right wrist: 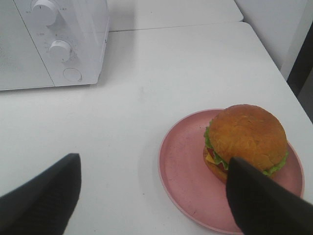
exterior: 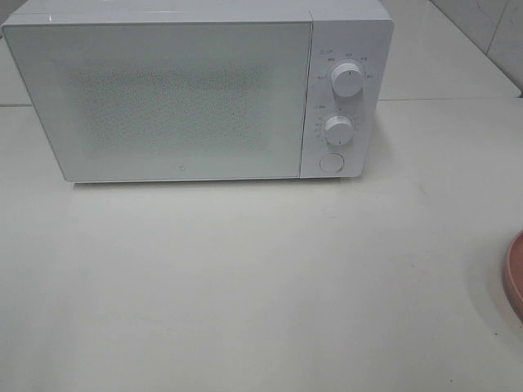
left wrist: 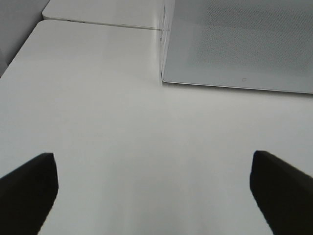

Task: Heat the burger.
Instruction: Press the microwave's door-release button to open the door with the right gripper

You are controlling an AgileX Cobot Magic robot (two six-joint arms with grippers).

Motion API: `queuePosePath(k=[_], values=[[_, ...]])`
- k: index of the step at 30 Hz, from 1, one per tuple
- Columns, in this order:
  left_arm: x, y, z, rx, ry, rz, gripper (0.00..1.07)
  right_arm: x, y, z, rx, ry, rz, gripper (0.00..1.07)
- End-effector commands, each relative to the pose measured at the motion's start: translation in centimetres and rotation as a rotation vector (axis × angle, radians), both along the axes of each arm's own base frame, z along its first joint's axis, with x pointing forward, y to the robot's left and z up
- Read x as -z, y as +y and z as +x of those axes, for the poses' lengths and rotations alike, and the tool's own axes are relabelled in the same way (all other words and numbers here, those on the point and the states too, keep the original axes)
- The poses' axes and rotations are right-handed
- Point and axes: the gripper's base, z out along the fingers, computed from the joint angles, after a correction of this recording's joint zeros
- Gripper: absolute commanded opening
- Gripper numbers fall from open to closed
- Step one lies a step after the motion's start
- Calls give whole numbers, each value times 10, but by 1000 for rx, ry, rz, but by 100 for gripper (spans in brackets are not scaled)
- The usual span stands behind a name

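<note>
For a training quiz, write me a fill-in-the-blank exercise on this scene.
The microwave door is ___.
The burger sits on a ___ plate.
The microwave has ___ knobs above its round button.
The right gripper, open, holds ___.
Missing words: closed; pink; two; nothing.

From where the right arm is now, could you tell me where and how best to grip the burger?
Probably around its middle, jaws on opposite sides of the burger, coming down from above. It sits upright on the pink plate, its domed bun offers no edge, and the plate may hinder a low sideways approach.
</note>
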Motion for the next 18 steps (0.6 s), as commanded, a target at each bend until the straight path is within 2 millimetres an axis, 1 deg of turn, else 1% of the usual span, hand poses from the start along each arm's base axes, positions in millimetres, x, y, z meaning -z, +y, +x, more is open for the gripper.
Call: queuePosePath(k=[1,18], values=[[0,0,-2,-5,-25,2,100,0,0,-2,3,-21,3,76],[0,0,-2,-5,-25,2,100,0,0,-2,3,-21,3,76]])
